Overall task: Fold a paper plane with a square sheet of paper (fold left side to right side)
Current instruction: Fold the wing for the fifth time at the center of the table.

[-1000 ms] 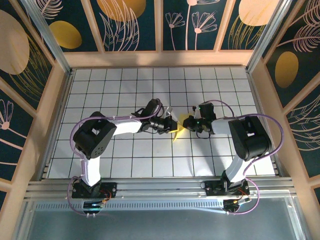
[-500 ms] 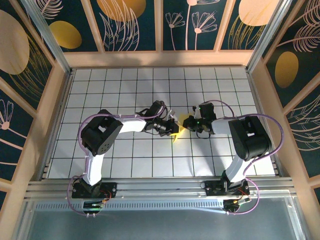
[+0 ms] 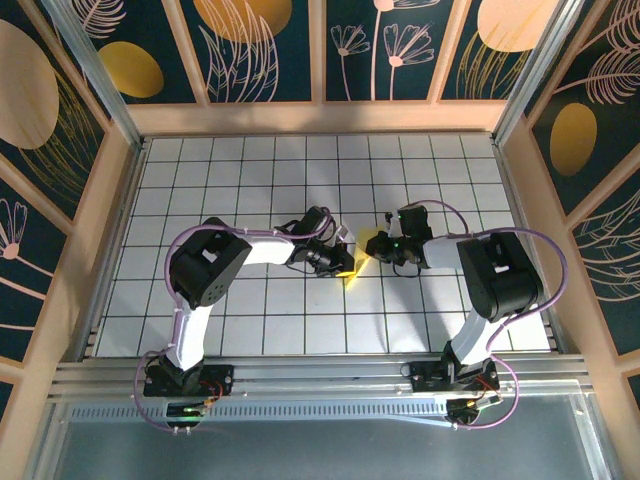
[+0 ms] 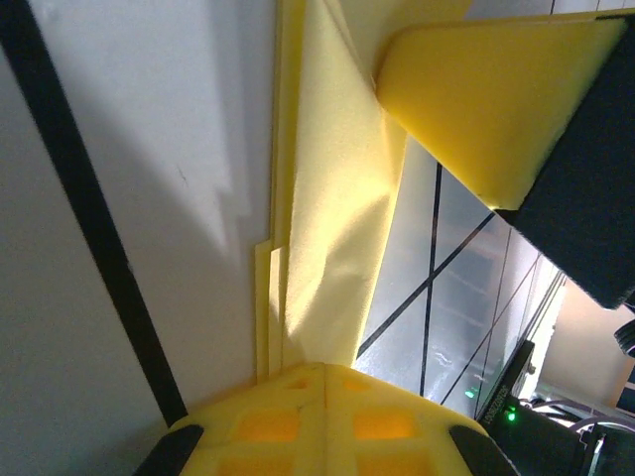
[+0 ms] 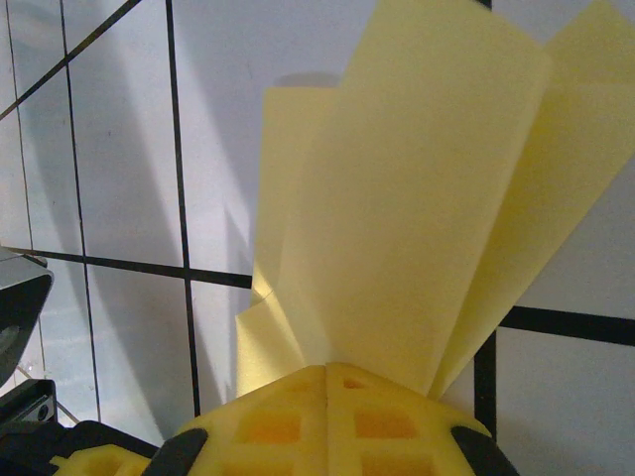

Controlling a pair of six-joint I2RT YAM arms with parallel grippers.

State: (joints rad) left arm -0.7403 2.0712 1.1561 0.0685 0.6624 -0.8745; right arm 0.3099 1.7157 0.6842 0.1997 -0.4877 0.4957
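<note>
1. From above: a thin, pale-yellow, creased sheet of paper [image 3: 352, 274], already folded small, near the middle of a white desk ruled with black grid lines [image 3: 250, 170]. Left pincer [image 3: 346, 262] reaching in from the left, right pincer [image 3: 380, 246] from the right, tips close together with the paper between them. Too small here to judge either grip.

2. From the left wrist: left pincer [image 4: 325, 397] pressed together on the near end of the paper [image 4: 332, 198], yellow pads meeting with the layers pinched in the seam. Paper running away as a long, narrow stack, edges slightly staggered, one flap bowed. At upper right, a second yellow pad on a black body, probably belonging to the right pincer, touching the far end or just beside it; cannot tell which.

3. From the right wrist: right pincer [image 5: 327, 397] clamped tight on the paper [image 5: 427, 178], several layers spreading above the pads like a half-open fan, gridded desk [image 5: 119, 149] behind.

4. Judged step: partway through a fold, layers gathered but not flattened, no dart shape yet. Next move likely calling for both grips travelling together, left side carried over to the right, edges lined up, then the crease pressed flat against the desk. Gentle tension only, thin paper being apt to tear or slip.

5. No brand, label or writing legible anywhere; paper plain and unmarked.
</note>
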